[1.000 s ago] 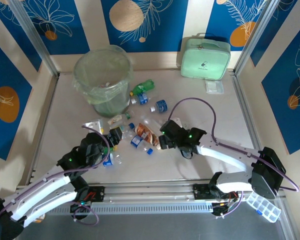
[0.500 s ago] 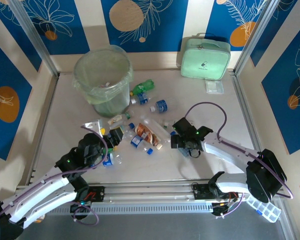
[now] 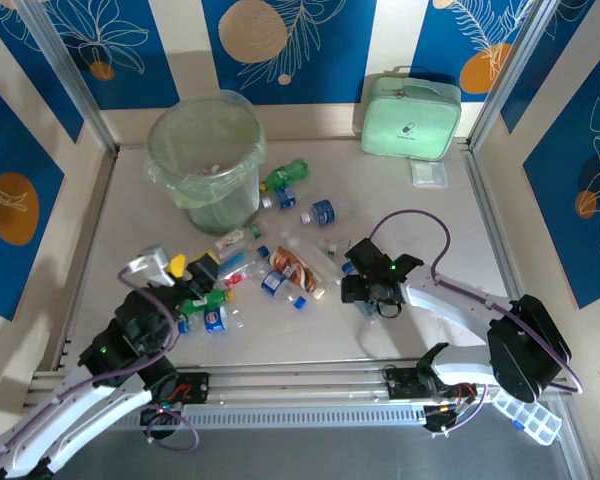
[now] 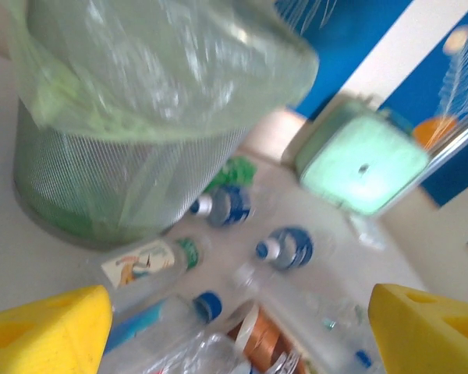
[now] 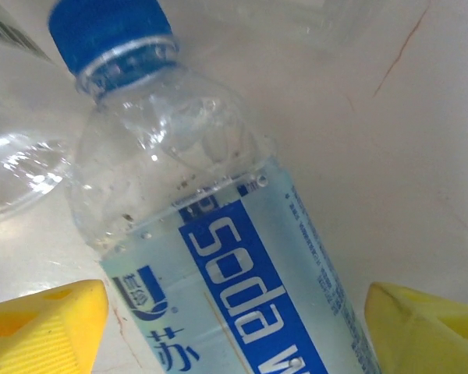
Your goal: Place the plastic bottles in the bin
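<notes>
Standing at 11 o'clock on the desk (image 3: pixel 450 220) is one bin (image 3: pixel 205 165), with one mint case (image 3: pixel 410 118) at 1 o'clock. About a dozen plastic bottles (image 3: pixel 292 268) lie scattered from the bin's 5 o'clock to mid-desk; overlaps blur the exact count. Of the two tools, the left tool (image 4: pixel 234 327) gapes open facing the bin and has drawn back toward 8 o'clock. The right tool (image 5: pixel 234 319), fingers spread, straddles one blue-capped soda bottle (image 5: pixel 218 257) at 4 o'clock and has come down toward the front right.

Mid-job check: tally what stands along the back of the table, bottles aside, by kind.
Round translucent bin lined with a pale green bag: 1
Mint green zipped case: 1
Small flat clear plastic packet: 1
Total: 3
</notes>
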